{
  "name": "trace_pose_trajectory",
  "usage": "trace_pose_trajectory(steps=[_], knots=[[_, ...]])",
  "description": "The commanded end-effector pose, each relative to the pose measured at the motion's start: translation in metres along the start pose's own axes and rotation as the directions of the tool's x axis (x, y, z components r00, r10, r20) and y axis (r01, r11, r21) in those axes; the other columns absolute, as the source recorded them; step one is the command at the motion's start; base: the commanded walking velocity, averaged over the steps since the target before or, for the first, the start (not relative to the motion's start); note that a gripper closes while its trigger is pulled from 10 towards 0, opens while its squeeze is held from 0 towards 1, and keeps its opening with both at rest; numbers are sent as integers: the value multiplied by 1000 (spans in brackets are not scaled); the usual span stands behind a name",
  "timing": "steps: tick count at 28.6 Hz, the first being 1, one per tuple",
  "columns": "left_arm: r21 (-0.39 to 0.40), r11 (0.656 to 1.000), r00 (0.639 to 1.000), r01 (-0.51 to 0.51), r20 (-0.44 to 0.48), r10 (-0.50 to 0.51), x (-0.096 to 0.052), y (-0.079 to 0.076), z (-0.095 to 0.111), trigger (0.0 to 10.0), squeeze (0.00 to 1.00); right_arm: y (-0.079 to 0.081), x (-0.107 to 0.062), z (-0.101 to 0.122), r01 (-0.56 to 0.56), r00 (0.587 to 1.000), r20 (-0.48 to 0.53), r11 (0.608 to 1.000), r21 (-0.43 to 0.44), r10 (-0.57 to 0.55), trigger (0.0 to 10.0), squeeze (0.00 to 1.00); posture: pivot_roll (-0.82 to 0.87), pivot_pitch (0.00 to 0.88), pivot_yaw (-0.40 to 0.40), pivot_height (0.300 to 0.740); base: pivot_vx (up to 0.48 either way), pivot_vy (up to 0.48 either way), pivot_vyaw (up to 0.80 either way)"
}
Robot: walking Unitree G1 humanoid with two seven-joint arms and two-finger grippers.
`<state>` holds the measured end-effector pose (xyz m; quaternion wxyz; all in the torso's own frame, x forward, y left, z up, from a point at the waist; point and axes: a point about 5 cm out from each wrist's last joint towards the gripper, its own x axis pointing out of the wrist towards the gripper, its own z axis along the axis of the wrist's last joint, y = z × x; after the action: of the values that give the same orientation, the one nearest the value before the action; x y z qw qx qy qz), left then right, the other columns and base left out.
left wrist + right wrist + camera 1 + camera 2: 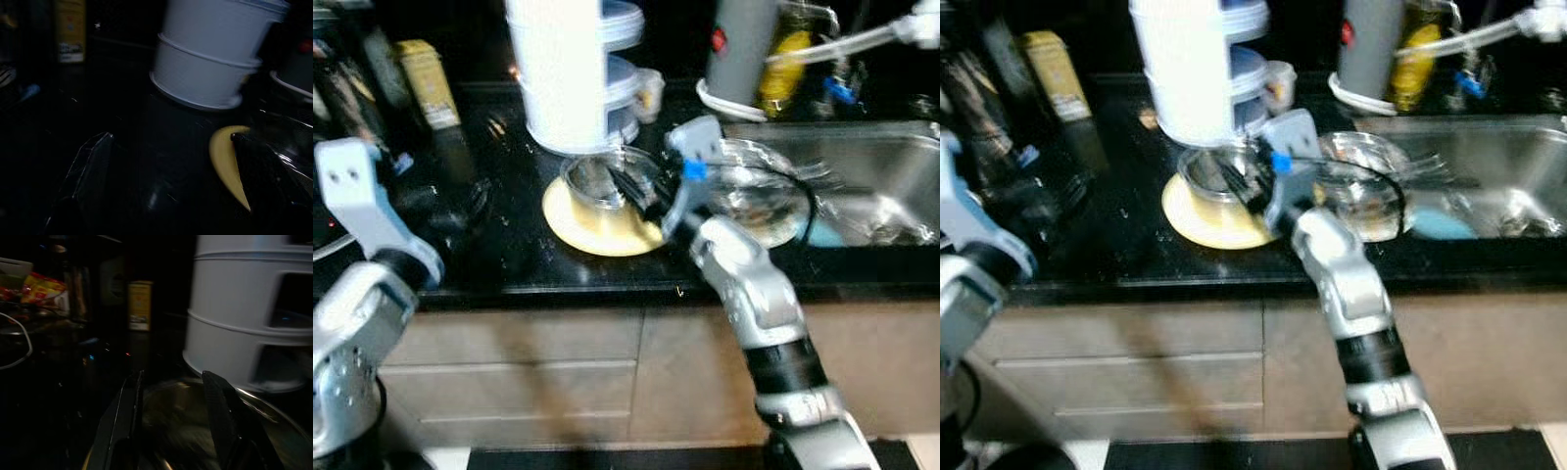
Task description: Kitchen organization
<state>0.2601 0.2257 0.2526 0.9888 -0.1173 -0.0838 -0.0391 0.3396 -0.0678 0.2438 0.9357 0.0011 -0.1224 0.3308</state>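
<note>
Under your right pincer (pixel 628 186) sits a small metal bowl (pixel 597 182) on a yellow plate (pixel 597 227), both on the dark table (pixel 499 245). Your fingers (pixel 128 416) stand parted, both above the bowl, not gripping it. Just behind the pincer stands a white tiered container (pixel 570 73); to its right lies a larger metal bowl (pixel 759 191) beside the sink (pixel 871 176). Your left pincer (pixel 166 196) hovers spread over bare table, with the plate's edge near it.
</note>
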Motion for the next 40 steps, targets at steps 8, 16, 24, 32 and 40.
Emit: trace_pose_trajectory(steps=[8,16,24,32,40], knots=[[-66,997,1000,26,3,-26,2,-14,-17,10000,0,-1,-1,4,-20,1000,15,1000,-13,21,10000,0,94,0,2,740,300,0,0],[-58,984,979,171,-100,-176,-7,-41,-49,10000,0,-9,-2,17,-22,999,25,999,-33,23,10000,0,91,0,0,740,0,0,0],[-76,978,969,195,-138,-204,-9,-54,-63,10000,0,-14,-4,32,-38,999,22,998,-45,39,10000,0,89,0,-2,740,0,0,0],[-14,984,979,177,-104,-177,-9,-57,-71,10000,0,-27,2,45,75,997,-18,997,4,-75,10000,0,90,0,-3,740,0,0,0],[40,988,987,147,-78,-143,-12,-56,-75,10000,0,-43,-5,53,133,972,-190,991,-21,-135,10000,0,81,0,-9,740,0,0,0]])
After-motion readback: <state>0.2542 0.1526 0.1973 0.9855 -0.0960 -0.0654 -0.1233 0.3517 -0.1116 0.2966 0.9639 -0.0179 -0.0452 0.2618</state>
